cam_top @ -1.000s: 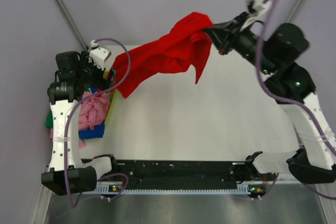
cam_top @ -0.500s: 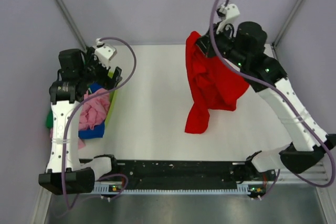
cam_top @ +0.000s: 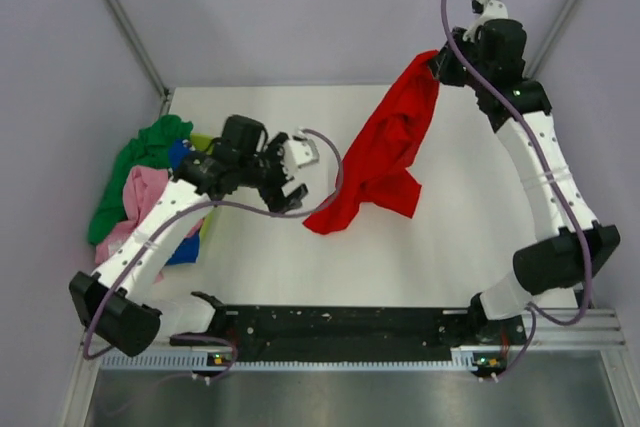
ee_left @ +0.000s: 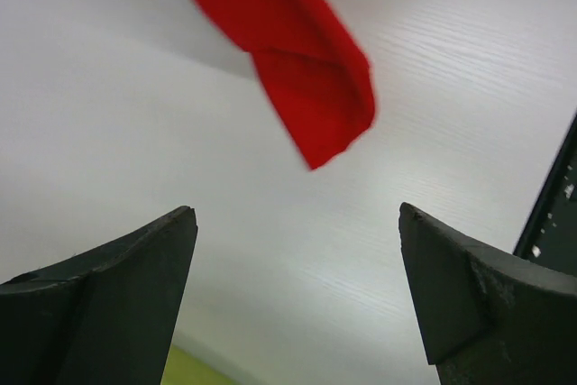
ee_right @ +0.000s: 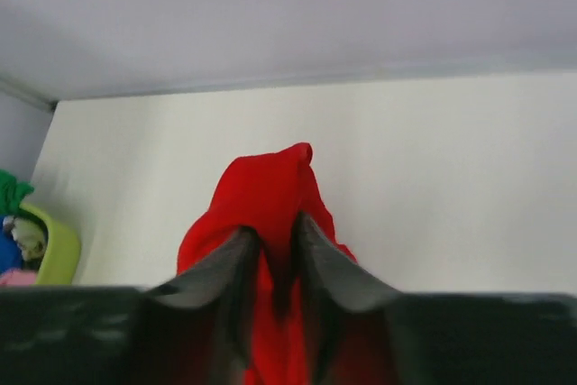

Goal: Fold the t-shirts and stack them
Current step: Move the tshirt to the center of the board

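The right fingers point(ee_right: 230, 277) are starting to open on a bunched edge of the red t-shirt point(cam_top: 385, 152). It hangs above the far-right part of the tabletop point(cam_top: 450, 247), lower tip trailing toward its centre. The left fingers point(ee_left: 108, 304) are spread wide and empty over the tabletop's centre-left; green t-shirt point(cam_top: 140, 162) and pink t-shirt point(cam_top: 135, 202) are heaped at its left edge.
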`<state>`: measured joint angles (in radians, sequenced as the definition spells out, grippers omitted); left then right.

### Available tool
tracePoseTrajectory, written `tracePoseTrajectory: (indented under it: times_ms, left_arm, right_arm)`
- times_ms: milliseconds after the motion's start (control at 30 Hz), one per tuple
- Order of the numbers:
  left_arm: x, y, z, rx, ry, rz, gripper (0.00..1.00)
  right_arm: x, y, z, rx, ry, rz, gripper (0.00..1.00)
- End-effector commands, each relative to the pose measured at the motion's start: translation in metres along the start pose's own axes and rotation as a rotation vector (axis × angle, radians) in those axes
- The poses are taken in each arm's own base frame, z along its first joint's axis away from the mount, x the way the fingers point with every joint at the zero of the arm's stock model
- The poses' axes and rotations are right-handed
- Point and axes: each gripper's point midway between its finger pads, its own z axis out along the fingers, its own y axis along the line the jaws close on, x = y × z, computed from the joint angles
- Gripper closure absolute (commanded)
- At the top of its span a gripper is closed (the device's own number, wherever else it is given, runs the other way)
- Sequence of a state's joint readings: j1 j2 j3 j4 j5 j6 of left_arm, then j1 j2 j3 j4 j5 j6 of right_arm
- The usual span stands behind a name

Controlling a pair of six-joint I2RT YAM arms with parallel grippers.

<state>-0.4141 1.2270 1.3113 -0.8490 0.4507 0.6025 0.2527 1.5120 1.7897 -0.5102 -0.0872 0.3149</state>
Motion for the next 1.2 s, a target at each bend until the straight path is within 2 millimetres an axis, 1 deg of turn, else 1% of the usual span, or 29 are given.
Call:
tracePoseTrajectory:
  times_ms: [0, 33, 67, 100, 133, 167, 233, 267, 300, 367, 400, 467, 533, 600, 633, 667, 700, 733, 800, 867, 900, 933, 967, 1000, 1033, 1067, 1100, 1133, 1167]
  left_arm:
    - [0.034, -0.054, 0.054, 0.170, 0.163, 0.144, 0.03]
    - [0.041, -0.058, 0.065, 0.183, 0.196, 0.162, 0.03]
    - [0.046, -0.059, 0.076, 0.195, 0.229, 0.172, 0.03]
    - [0.051, -0.058, 0.085, 0.203, 0.260, 0.175, 0.04]
    - [0.054, -0.051, 0.094, 0.186, 0.296, 0.171, 0.03]
    - [0.057, -0.045, 0.098, 0.179, 0.330, 0.146, 0.04]
    - [0.067, -0.034, 0.114, 0.172, 0.379, 0.107, 0.04]
    - [0.071, -0.033, 0.121, 0.184, 0.394, 0.100, 0.04]
    - [0.077, -0.035, 0.130, 0.206, 0.406, 0.099, 0.04]
    - [0.085, -0.046, 0.143, 0.266, 0.425, 0.093, 0.03]
    - [0.090, -0.050, 0.150, 0.282, 0.443, 0.095, 0.01]
    - [0.098, -0.055, 0.161, 0.301, 0.476, 0.097, 0.01]
    - [0.102, -0.058, 0.172, 0.305, 0.481, 0.095, 0.01]
    - [0.106, -0.052, 0.182, 0.275, 0.491, 0.098, 0.01]
    - [0.109, -0.048, 0.187, 0.253, 0.502, 0.093, 0.03]
    - [0.109, -0.044, 0.191, 0.236, 0.508, 0.090, 0.06]
    - [0.110, -0.043, 0.195, 0.229, 0.510, 0.082, 0.12]
    - [0.109, -0.043, 0.197, 0.230, 0.509, 0.076, 0.22]
    - [0.108, -0.041, 0.202, 0.216, 0.499, 0.062, 0.44]
    - [0.109, -0.034, 0.206, 0.184, 0.493, 0.056, 0.75]
    - [0.107, -0.028, 0.205, 0.155, 0.488, 0.051, 1.00]
    - [0.104, -0.017, 0.203, 0.115, 0.480, 0.035, 1.00]
    - [0.100, -0.007, 0.198, 0.080, 0.471, 0.016, 1.00]
    - [0.092, 0.005, 0.191, 0.048, 0.452, -0.004, 1.00]
    - [0.085, 0.020, 0.179, 0.006, 0.437, -0.034, 1.00]
    - [0.073, 0.036, 0.164, -0.039, 0.407, -0.058, 1.00]
    - [0.062, 0.053, 0.146, -0.089, 0.377, -0.085, 1.00]
    - [0.053, 0.072, 0.127, -0.140, 0.350, -0.110, 1.00]
    - [0.040, 0.087, 0.105, -0.193, 0.318, -0.119, 1.00]
  right_arm:
    - [0.078, -0.111, 0.052, 0.280, 0.199, 0.132, 0.48]
    - [0.092, -0.135, 0.055, 0.334, 0.237, 0.166, 0.30]
    - [0.106, -0.153, 0.055, 0.379, 0.275, 0.192, 0.20]
    - [0.122, -0.169, 0.054, 0.412, 0.314, 0.211, 0.13]
    - [0.133, -0.178, 0.052, 0.434, 0.344, 0.201, 0.10]
    - [0.143, -0.186, 0.047, 0.465, 0.370, 0.173, 0.09]
    - [0.163, -0.191, 0.037, 0.488, 0.420, 0.138, 0.09]
    - [0.175, -0.194, 0.031, 0.503, 0.447, 0.126, 0.09]
    - [0.186, -0.195, 0.024, 0.515, 0.471, 0.117, 0.09]
    - [0.208, -0.192, 0.015, 0.512, 0.513, 0.117, 0.09]
    - [0.218, -0.190, 0.012, 0.500, 0.531, 0.122, 0.10]
    - [0.242, -0.186, 0.011, 0.463, 0.573, 0.139, 0.12]
    - [0.262, -0.182, 0.018, 0.411, 0.595, 0.165, 0.16]
    - [0.282, -0.176, 0.027, 0.352, 0.639, 0.193, 0.20]
    - [0.288, -0.171, 0.033, 0.326, 0.654, 0.195, 0.21]
    - [0.295, -0.169, 0.038, 0.314, 0.673, 0.199, 0.23]
    - [0.299, -0.166, 0.043, 0.295, 0.681, 0.204, 0.24]
    - [0.303, -0.162, 0.048, 0.274, 0.688, 0.213, 0.25]
    - [0.307, -0.154, 0.059, 0.229, 0.681, 0.230, 0.27]
    - [0.309, -0.151, 0.068, 0.202, 0.667, 0.248, 0.29]
    - [0.311, -0.151, 0.072, 0.197, 0.665, 0.252, 0.33]
    - [0.313, -0.153, 0.073, 0.198, 0.667, 0.252, 0.41]
    - [0.313, -0.154, 0.075, 0.203, 0.668, 0.254, 0.52]
    - [0.313, -0.154, 0.075, 0.204, 0.668, 0.251, 0.70]
    - [0.311, -0.156, 0.072, 0.217, 0.666, 0.250, 0.85]
    - [0.305, -0.157, 0.070, 0.231, 0.652, 0.242, 1.00]
    - [0.301, -0.157, 0.066, 0.244, 0.643, 0.232, 1.00]
    - [0.293, -0.157, 0.062, 0.251, 0.622, 0.218, 1.00]
    - [0.283, -0.155, 0.057, 0.252, 0.602, 0.207, 1.00]
